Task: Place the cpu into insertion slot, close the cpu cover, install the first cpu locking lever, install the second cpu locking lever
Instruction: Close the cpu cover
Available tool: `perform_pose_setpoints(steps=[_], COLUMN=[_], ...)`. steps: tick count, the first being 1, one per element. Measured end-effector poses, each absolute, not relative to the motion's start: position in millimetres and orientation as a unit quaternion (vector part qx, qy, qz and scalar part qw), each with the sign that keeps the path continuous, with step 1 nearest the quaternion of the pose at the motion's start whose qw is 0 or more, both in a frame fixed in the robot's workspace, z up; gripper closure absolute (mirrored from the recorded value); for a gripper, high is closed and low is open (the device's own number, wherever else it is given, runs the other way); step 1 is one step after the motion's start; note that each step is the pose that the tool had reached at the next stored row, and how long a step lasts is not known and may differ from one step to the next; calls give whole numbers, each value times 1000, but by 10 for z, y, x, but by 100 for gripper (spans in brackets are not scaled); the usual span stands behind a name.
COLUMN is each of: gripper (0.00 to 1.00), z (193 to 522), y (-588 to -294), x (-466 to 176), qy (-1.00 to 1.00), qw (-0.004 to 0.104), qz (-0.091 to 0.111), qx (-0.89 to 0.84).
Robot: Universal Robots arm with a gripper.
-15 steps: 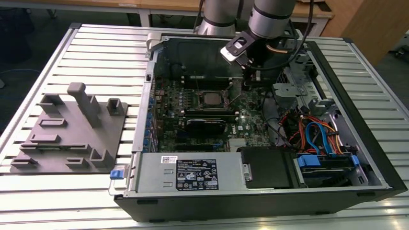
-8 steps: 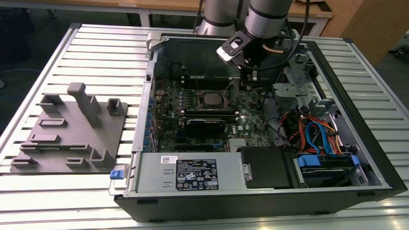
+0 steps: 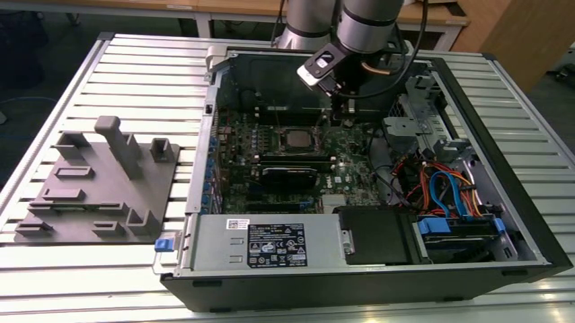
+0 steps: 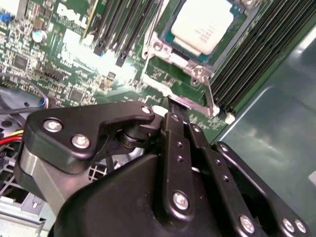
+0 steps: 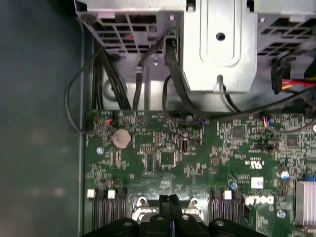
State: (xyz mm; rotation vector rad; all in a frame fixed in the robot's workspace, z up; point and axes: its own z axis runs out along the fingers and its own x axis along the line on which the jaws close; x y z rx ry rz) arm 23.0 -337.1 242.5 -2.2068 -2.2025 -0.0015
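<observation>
The cpu (image 3: 295, 139) lies flat in the insertion slot (image 4: 154, 48) on the green board, its silver-grey top (image 4: 201, 24) facing up. The silvery cpu cover (image 4: 165, 34) frames the chip's edges and looks lowered around it. My gripper (image 3: 338, 121) reaches down into the open case on the exterior view's right of the socket. Its black fingers (image 4: 177, 133) are shut together, tips (image 4: 170, 104) at the socket's edge beside a thin silver locking lever (image 4: 206, 91). Whether they pinch the lever I cannot tell. In the first wrist view the gripper (image 5: 168, 198) sits between the socket's two corner screws.
Long black memory slots (image 4: 118, 29) flank the socket. A black module (image 3: 289, 176) lies nearer on the board. A metal drive cage (image 5: 217, 44) and cable bundles (image 3: 449, 188) crowd the case's right. A grey fixture plate (image 3: 99, 182) rests on the table at the left.
</observation>
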Motion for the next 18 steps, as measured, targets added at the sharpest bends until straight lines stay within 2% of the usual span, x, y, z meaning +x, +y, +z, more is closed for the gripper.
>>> perform_pose_setpoints(steps=[18], gripper=[90], z=[2425], y=[-3370], x=[74], qy=[-706], qw=[12], qz=[-1], qx=[-708])
